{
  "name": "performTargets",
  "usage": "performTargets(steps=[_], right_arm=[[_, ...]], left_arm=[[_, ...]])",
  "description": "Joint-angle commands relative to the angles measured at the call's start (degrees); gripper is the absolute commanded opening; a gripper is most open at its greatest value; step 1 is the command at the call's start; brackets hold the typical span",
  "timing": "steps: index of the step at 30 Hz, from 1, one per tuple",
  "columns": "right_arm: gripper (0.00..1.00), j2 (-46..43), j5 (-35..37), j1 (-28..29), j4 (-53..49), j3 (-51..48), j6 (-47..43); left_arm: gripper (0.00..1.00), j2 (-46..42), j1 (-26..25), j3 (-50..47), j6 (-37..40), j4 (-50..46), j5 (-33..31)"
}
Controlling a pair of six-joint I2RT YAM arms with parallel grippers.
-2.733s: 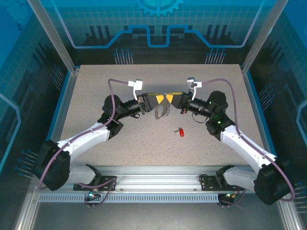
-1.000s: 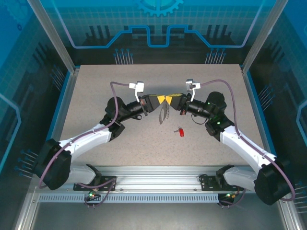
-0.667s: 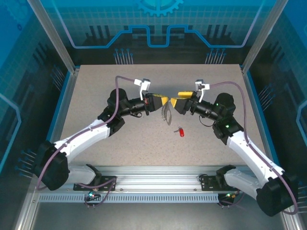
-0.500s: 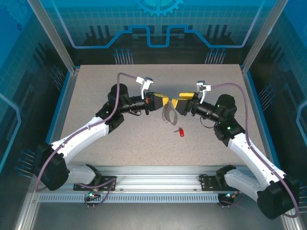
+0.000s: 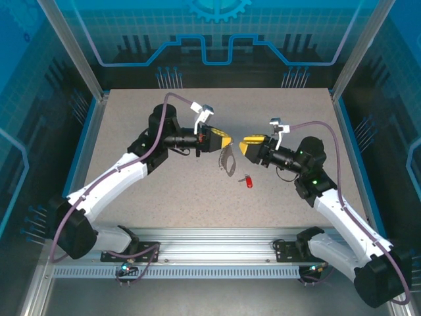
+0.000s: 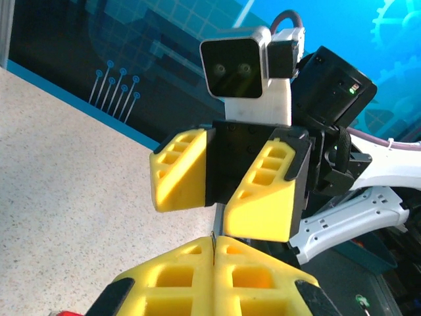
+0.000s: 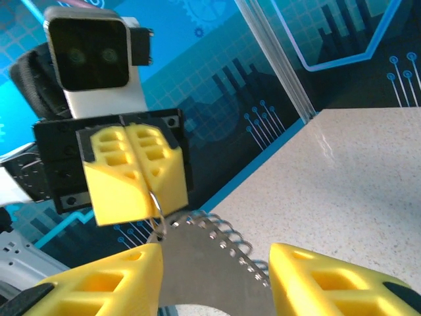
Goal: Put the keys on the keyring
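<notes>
Keyring [image 5: 227, 161] is pinched mid-frame by the left end effector [image 5: 227, 143] (jaws pressed together on it); the right end effector [image 5: 245, 145] is held spread beside it. The red key [image 5: 248, 182] is seen just below, on the table [image 5: 164, 197].

No word, number or brand mark can be read anywhere; the blue back wall [image 5: 276, 29] carries a gear outline [image 5: 217, 8] and circuit-like lines [image 5: 250, 49], drawn signs with no lettering on them.
</notes>
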Motion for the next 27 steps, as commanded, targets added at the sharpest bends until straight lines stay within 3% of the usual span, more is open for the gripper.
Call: performTargets(steps=[1,17,27], right_arm=[[0.46,0.04,-2.71,-0.3,4.59,-0.29,1.02],[0.39,3.76,-2.72,4.05,6.45,1.99,0.35],[0.29,4.62,-1.33,4.76,6.8,2.88,0.45]], left_arm=[[0.0,0.81,0.42,2.42,1.92,-1.46,3.36],[0.0,1.45,0.37,2.51,0.14,1.26,3.97],[0.0,1.89,0.38,1.98,-1.23,3.0,4.76]])
